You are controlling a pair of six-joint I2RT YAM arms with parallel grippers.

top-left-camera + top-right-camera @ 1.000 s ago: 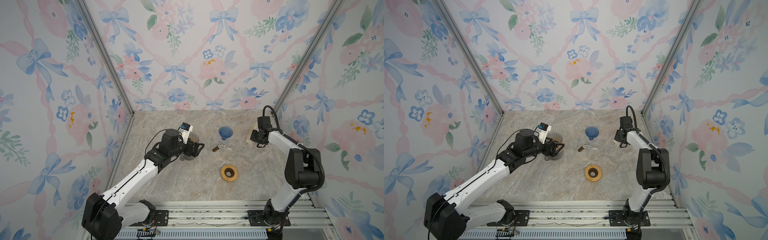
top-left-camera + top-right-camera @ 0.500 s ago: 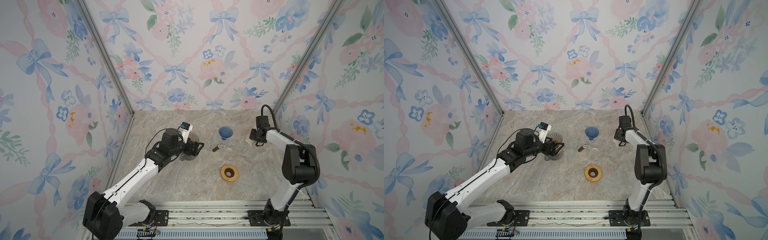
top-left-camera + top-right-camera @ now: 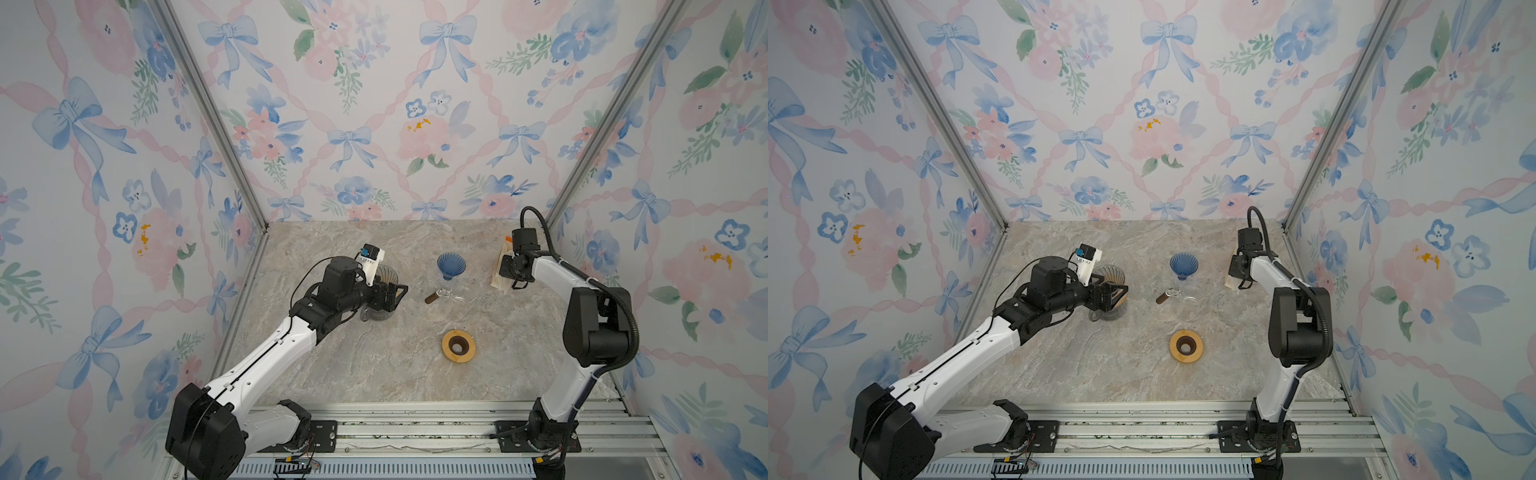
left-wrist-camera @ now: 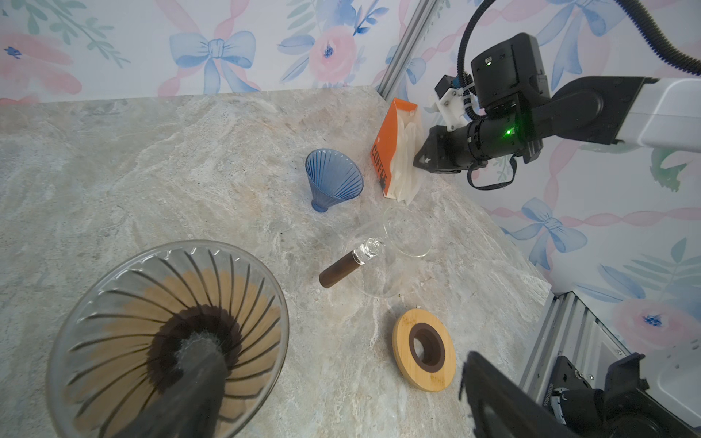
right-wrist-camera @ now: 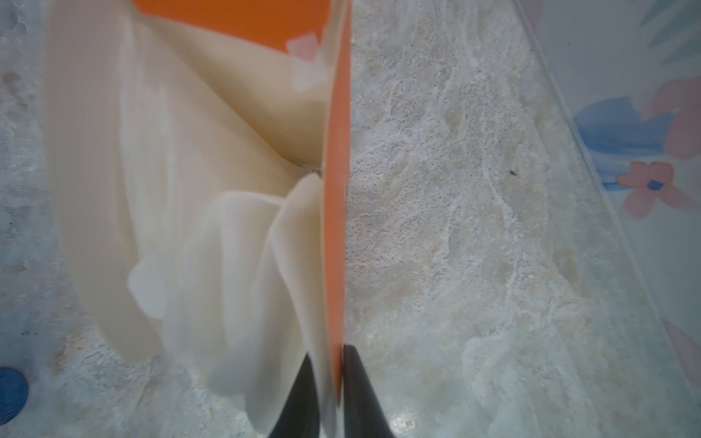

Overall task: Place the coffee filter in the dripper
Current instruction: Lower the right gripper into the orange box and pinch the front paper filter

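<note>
A wooden ring (image 3: 458, 358) lies near a glass carafe (image 3: 446, 293).

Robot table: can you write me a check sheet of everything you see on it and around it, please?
Surface: grey marbled tabletop, no spills seen.
Job's things: orange cardboard filter box upright at the back right, white paper filters fanning out; blue ribbed cone dripper, mouth up, no filter inside; clear ribbed glass dripper, no filter either.
Clutter: clear glass jug with brown handle; round bamboo ring with dark hole, lying flat.
Grippers: left gripper open at the clear dripper; right gripper still part open around the box's wall and a filter's edge.
Cables: black ribbed hose on the right arm; thin black wire on the left arm.
Surroundings: flowery bow wallpaper walls; metal rail in front.
</note>
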